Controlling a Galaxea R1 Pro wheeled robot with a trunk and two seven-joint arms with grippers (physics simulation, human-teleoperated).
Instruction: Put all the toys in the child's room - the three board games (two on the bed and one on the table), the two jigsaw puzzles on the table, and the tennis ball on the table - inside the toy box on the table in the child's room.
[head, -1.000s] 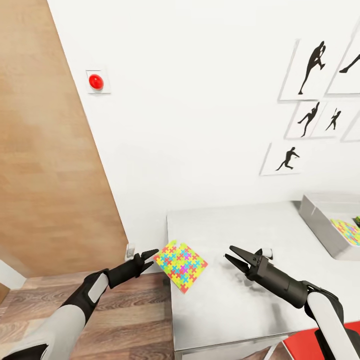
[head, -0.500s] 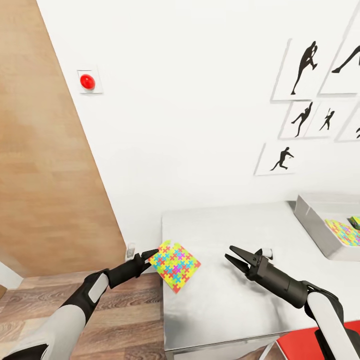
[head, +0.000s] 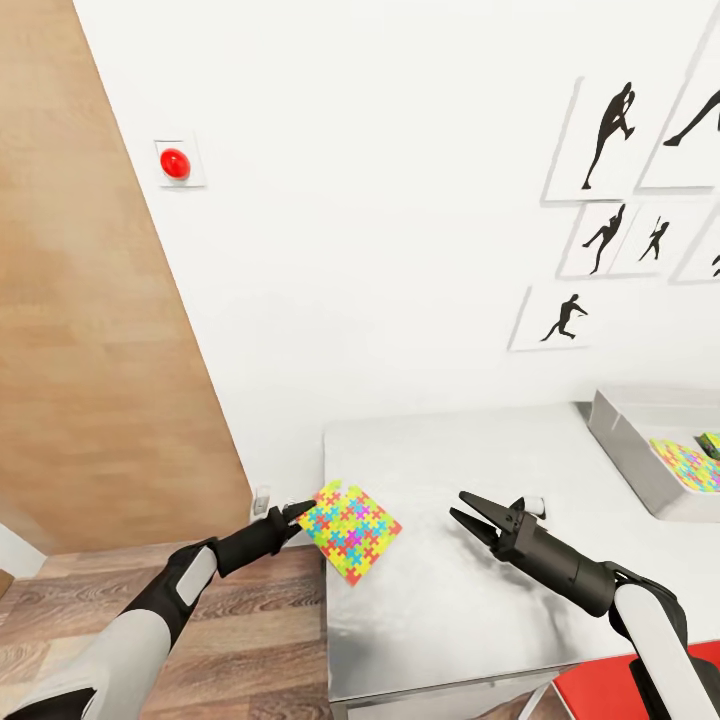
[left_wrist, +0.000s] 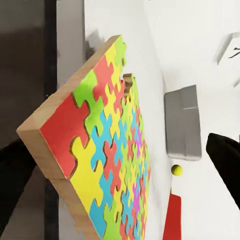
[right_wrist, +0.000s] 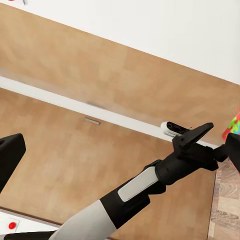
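From the head camera, the left gripper (head: 300, 513) has its fingers open around a corner of the jigsaw puzzle (head: 351, 530), which lies jutting over the left edge of the surface (head: 470, 600), while the right gripper (head: 470, 512) hovers with fingers spread and empty, and the toy box (head: 640, 450) sits far right with another puzzle inside. The left wrist camera shows the puzzle (left_wrist: 107, 155) up close, with the toy box (left_wrist: 182, 122) and a tennis ball (left_wrist: 176, 170) beyond. The right wrist camera looks at the left arm (right_wrist: 145, 187) before a wooden door (right_wrist: 100, 100).
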